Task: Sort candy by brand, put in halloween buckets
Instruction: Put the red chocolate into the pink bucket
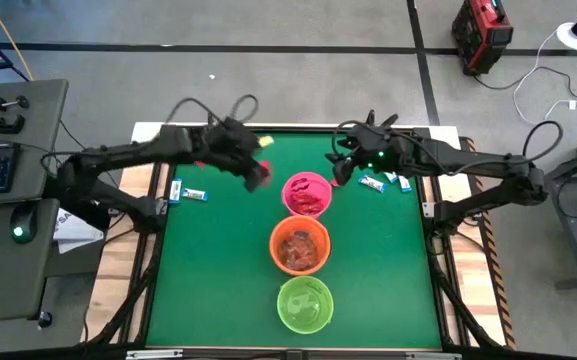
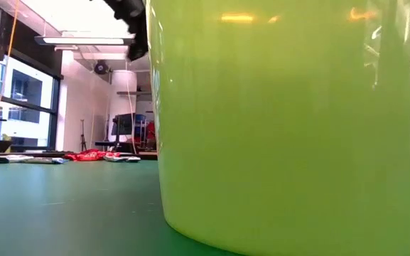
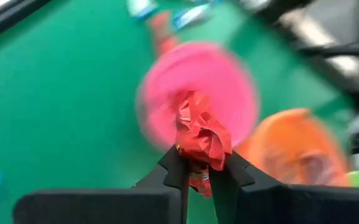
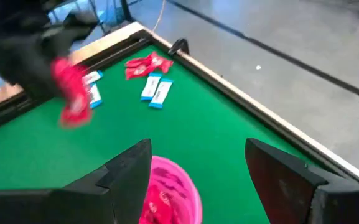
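Note:
My left gripper hangs above the table just left of the pink bucket, shut on a red candy. The right wrist view shows the same candy dangling under the left arm. My right gripper hovers open at the pink bucket's far right side; its fingers frame the pink bucket's rim. The orange bucket and green bucket stand in a row toward the near edge. The green bucket fills the low view. Loose blue-and-white candies lie flat on the mat. My left gripper pinches the crumpled red candy wrapper at its lower part between the two fingertips. The candy is lifted clear of the table, with most of the wrapper sticking out beyond the fingers, to the left of the pink bucket.
Red candies and blue-and-white packets lie near the table's far left corner. More blue-and-white packets sit right of the pink bucket. The green mat has a raised wooden border. A keyboard and mouse sit on a side desk to the left.

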You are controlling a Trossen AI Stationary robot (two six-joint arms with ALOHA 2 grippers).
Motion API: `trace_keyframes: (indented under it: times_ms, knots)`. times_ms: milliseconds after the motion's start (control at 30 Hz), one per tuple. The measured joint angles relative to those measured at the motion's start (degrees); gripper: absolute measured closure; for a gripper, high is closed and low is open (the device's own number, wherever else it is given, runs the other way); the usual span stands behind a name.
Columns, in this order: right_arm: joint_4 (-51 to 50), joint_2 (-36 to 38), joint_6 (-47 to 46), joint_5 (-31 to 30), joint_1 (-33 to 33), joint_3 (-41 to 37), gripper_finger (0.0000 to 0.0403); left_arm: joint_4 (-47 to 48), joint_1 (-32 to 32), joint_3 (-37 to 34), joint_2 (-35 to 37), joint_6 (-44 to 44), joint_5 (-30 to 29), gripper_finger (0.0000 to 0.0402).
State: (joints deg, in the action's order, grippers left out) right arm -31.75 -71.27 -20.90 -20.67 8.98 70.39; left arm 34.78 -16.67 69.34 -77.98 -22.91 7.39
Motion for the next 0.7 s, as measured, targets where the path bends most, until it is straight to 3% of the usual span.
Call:
trace_keyframes:
  times_ms: [133, 233, 467, 700]
  knots:
    - [-0.3, 0.18, -0.01, -0.87, 0.01, 0.0, 0.0151, -15.19, 7.04, 0.0, -5.28, 0.9, -5.39, 0.0365]
    - [-0.26, 0.18, -0.01, -0.88, 0.01, 0.0, 0.0151, -21.01, 9.11, 0.72, -9.83, 1.31, -7.95, 0.0358]
    - [-0.61, 0.18, 0.32, -4.34, 0.01, 0.0, 0.0151, -20.93, 9.57, 3.51, -17.5, -0.9, -5.57, 0.0311]
    - [-4.51, 0.18, 0.39, -4.59, 0.26, 0.0, 0.0151, -20.31, 9.14, 3.85, -17.67, -0.58, -3.21, 0.0228]
